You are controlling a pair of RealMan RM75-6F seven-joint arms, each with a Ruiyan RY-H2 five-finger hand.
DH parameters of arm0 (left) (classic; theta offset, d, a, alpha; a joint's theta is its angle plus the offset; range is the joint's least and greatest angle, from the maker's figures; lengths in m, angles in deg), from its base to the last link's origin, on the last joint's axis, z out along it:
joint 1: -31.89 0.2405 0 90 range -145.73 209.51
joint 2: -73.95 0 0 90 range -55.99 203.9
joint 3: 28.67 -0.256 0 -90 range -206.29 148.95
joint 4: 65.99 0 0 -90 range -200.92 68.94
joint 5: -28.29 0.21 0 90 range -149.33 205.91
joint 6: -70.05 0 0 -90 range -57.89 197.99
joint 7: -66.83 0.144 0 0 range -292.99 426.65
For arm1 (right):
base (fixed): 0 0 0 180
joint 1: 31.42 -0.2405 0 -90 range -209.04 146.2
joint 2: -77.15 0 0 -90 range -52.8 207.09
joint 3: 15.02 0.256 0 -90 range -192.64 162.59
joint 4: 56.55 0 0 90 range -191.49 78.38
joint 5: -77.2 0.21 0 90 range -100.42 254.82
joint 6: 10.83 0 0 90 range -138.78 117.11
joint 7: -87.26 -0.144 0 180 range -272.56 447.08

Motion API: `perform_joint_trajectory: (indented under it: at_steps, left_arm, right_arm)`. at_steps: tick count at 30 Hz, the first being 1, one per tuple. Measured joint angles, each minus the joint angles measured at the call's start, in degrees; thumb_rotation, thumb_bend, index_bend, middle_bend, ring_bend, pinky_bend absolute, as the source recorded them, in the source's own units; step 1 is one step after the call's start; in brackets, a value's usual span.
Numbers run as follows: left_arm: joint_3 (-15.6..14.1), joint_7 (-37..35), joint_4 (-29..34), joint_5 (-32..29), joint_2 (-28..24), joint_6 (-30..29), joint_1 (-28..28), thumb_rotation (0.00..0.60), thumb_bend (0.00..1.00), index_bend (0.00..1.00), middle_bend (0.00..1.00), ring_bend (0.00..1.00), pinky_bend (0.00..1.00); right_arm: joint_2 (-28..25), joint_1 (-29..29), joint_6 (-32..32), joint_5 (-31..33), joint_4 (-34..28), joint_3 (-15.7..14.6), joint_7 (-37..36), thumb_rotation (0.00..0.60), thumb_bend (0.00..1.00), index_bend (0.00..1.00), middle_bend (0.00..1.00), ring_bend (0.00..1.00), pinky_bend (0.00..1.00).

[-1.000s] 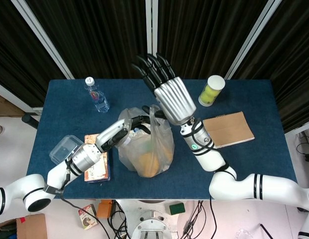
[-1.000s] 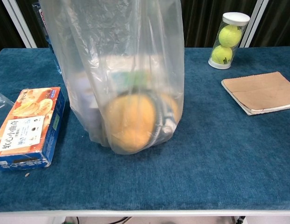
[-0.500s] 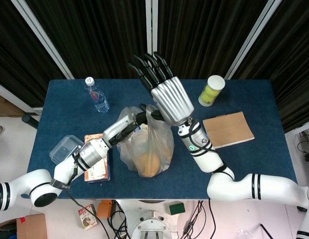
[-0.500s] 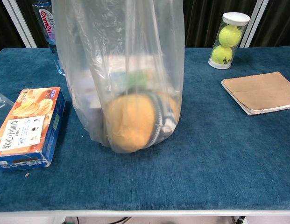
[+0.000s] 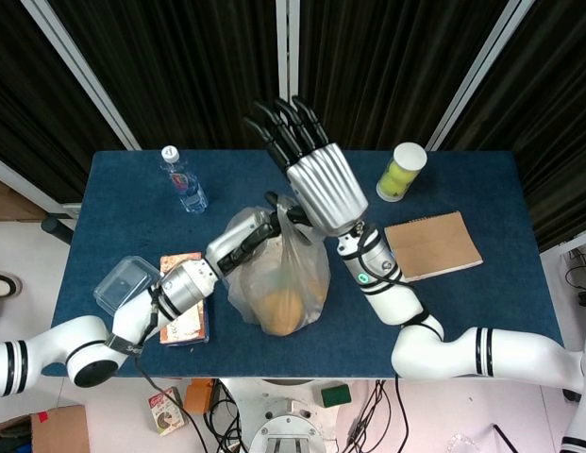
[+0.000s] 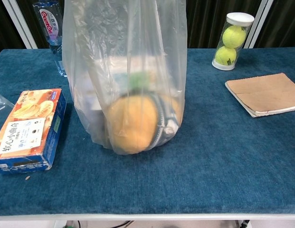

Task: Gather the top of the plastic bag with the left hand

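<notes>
**Left hand closes in on the bag's mouth**

Since a second ago the left arm has swung further in over the table, carrying the left hand (image 5: 266,222) up against the top of the plastic bag (image 5: 278,278), and in the chest view the bag's upper walls have narrowed, uncovering the water bottle (image 6: 48,21) behind. The bag stands upright mid-table, an orange rounded item and a few smaller goods visible through its film. The left hand's dark fingers seem mostly open beside the gathered plastic at the neck, though the right hand (image 5: 316,184) overlaps that spot in the head view, so whether they touch it cannot be told. The right hand hangs above the bag with its fingers stretched out straight and apart, the bag's gathered plastic hooked over its thumb.

The risk from here lies in a partial gather: if one side of the mouth is missed, the film could slide free as the fingers tighten. A sideways pull on the neck could also tip the bag toward the snack box (image 6: 27,128) just beside it, since the heavy contents sit low.
</notes>
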Motion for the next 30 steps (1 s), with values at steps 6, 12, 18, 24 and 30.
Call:
perform_joint_trajectory:
  at_steps: [6, 12, 18, 24, 30]
  left_arm:
    - [1.02, 1.19, -0.84, -1.95, 1.29, 1.60, -0.99, 0.021, 0.02, 0.19, 0.20, 0.15, 0.28]
    - [1.56, 2.86, -1.20, -3.55, 3.14, 2.72, -1.71, 0.022, 0.02, 0.19, 0.20, 0.15, 0.28]
    - [2.84, 3.59, -1.68, -5.44, 4.47, 2.64, -1.90, 0.017, 0.02, 0.19, 0.19, 0.14, 0.27]
    - [3.98, 5.80, -2.26, -6.47, 4.85, 1.94, -1.85, 0.015, 0.01, 0.19, 0.19, 0.14, 0.27]
    - [5.01, 6.67, -2.37, -7.78, 5.39, 1.74, -1.52, 0.016, 0.02, 0.19, 0.19, 0.14, 0.27]
  right_arm:
    - [-0.11, -0.80, -0.12, 0.80, -0.26, 0.38, 0.89, 0.600, 0.10, 0.00, 0.00, 0.00, 0.00]
    - [-0.18, -1.54, -0.28, 1.97, 0.03, 0.96, 1.50, 0.600, 0.10, 0.00, 0.00, 0.00, 0.00]
    - [-0.43, -1.92, -0.41, 2.60, 0.09, 0.95, 1.74, 0.600, 0.10, 0.00, 0.00, 0.00, 0.00]
    - [-1.08, -1.77, -0.91, 1.96, -0.79, 0.74, 1.49, 0.600, 0.10, 0.00, 0.00, 0.00, 0.00]
    - [-1.40, -1.70, -1.20, 1.67, -0.80, 0.45, 1.22, 0.600, 0.10, 0.00, 0.00, 0.00, 0.00]
